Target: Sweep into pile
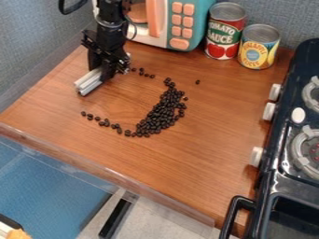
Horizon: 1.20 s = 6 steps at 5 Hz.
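Fingers of the black two-finger gripper (107,73) were clamped around a long silvery bar (90,82), near a crescent of small, dark oval beans (163,111).

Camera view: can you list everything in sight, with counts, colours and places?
Small oval beans: many, dark brown, curved band mid-table, strays around
Flat wooden tabletop: one, brown, centre
Tall labelled tin can: one, red-green, top right
Shorter labelled tin can: one, yellow-blue, beside it
Boxy toy microwave: one, teal-white-orange, top
Toy stove: one, black, right
Stove-edge knobs: three, white
Straight bar: one, black, below table
Fabric-like wall: blue-grey, behind
Ridged straight tool: one, light grey, at gripper
Robot arm and gripper: one each, black, upper left
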### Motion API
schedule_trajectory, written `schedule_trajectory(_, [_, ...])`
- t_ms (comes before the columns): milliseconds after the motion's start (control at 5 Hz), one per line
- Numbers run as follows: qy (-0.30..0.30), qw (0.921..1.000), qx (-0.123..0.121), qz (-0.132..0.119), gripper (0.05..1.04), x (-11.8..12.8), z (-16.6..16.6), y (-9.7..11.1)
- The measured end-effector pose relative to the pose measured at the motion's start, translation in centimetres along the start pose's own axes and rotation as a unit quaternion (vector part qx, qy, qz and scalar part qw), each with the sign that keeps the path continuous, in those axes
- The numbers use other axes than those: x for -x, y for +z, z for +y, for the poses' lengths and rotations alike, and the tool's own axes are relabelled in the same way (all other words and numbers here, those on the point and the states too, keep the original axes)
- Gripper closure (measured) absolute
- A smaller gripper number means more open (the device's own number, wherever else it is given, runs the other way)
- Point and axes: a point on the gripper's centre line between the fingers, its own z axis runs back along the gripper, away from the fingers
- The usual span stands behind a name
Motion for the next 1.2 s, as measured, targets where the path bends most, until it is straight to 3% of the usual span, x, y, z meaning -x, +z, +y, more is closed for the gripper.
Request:
schedule_trajectory(400, [-0.041, 0.9991, 0.005, -0.010, 0.709, -1.1, -0.8, 0.2])
schedule_trajectory(1200, [-0.095, 0.9949, 0.000, -0.032, 0.709, -0.4, -4.4, 0.8])
